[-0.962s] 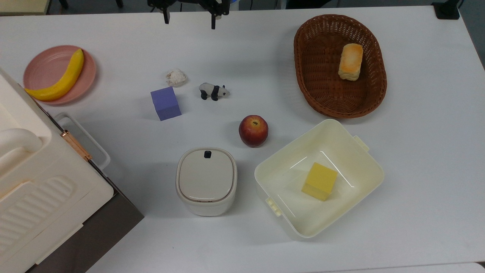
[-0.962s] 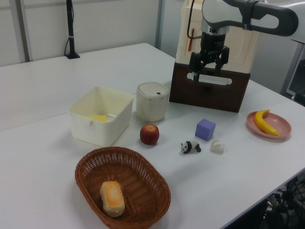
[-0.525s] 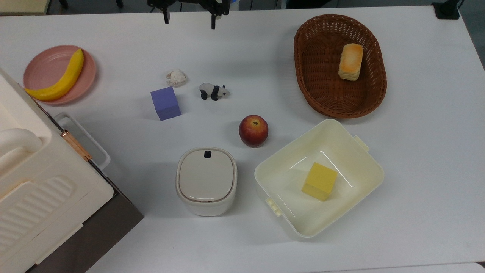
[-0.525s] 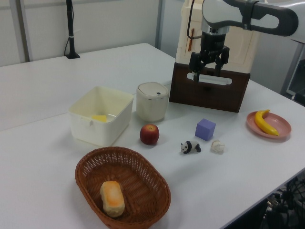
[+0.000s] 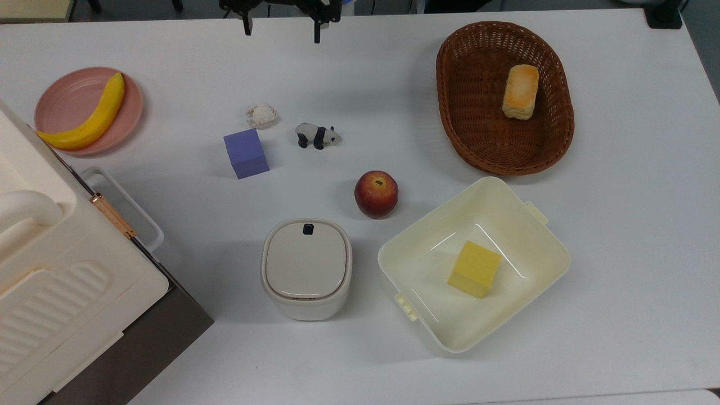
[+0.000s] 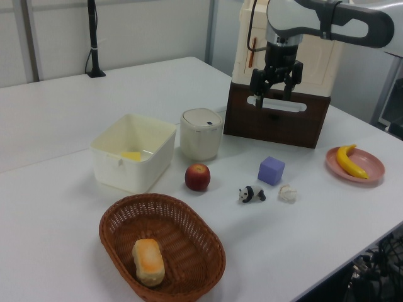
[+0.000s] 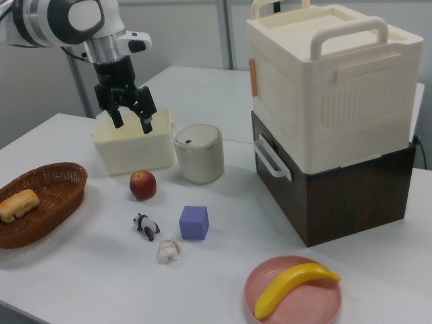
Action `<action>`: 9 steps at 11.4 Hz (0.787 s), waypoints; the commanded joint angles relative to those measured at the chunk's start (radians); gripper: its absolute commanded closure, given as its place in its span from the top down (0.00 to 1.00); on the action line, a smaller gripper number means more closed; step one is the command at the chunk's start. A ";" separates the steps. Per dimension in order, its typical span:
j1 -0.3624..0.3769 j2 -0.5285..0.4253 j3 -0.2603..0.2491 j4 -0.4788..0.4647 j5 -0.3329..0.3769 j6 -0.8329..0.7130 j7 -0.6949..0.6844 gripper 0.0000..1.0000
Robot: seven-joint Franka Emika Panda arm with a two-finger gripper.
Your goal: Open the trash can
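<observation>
The trash can (image 5: 306, 269) is a small off-white rounded bin with a flat beige-grey lid and a black button (image 5: 308, 229); its lid is shut. It also stands mid-table in the left view (image 6: 201, 134) and the right view (image 7: 199, 153). My gripper (image 5: 281, 31) hangs open and empty high above the table, at the top edge of the top view, far from the can. In the left view the gripper (image 6: 272, 95) sits in front of the big box, and in the right view the gripper (image 7: 132, 123) hovers above the cream tub.
A red apple (image 5: 376, 194) lies just in front of the can. A cream tub (image 5: 506, 208) holding a yellow block (image 5: 475, 269) stands beside it. Also on the table: a purple cube (image 5: 246, 153), panda figure (image 5: 317, 135), wicker basket (image 5: 554, 132) with bread, pink plate (image 5: 67, 101) with banana, large cream box (image 5: 50, 281).
</observation>
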 commanded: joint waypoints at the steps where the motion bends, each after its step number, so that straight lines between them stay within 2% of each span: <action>1: 0.001 -0.023 0.003 -0.019 0.016 -0.018 -0.016 1.00; 9: 0.003 -0.018 0.006 -0.021 0.016 -0.010 -0.007 1.00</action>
